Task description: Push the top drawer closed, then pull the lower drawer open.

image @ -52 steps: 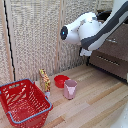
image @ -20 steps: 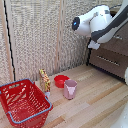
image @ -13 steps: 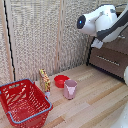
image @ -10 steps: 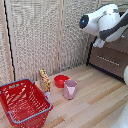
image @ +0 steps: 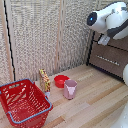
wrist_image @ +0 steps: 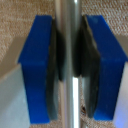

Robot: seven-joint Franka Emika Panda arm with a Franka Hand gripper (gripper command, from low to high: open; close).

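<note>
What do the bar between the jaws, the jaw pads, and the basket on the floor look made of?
The bar looks like polished metal: silvery with a bright streak along it. The pads seem to be dull black rubber on glossy blue blocks, probably plastic. The red basket looks like moulded plastic lattice with a grey rim.

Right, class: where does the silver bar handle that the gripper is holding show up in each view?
Wrist view: the silver bar handle crosses the whole picture, clamped between the blue-backed fingers of the gripper.
Exterior view: not visible; the arm hides it where it meets the cabinet, at the exterior view's right.
Shared landmark: the gripper.
</note>
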